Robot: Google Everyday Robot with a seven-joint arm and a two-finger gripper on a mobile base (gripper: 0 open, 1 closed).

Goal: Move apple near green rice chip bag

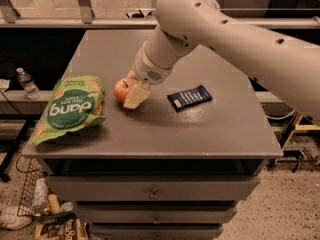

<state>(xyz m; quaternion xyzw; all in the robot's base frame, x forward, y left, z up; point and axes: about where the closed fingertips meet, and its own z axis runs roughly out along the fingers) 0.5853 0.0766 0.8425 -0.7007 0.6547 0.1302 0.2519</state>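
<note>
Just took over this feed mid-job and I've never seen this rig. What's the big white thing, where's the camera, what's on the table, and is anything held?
The big white shape is the robot's single arm, reaching in from the right. There is only one camera, looking down at the grey table from its drawer side; where it is mounted is unknown. The arm ends in a two-finger gripper, closed on the apple near the table's middle. Left of the apple lies the green rice chip bag, apart from it. To the right is a small dark blue wrapper. I cannot tell whether the apple is lifted off the table.
</note>
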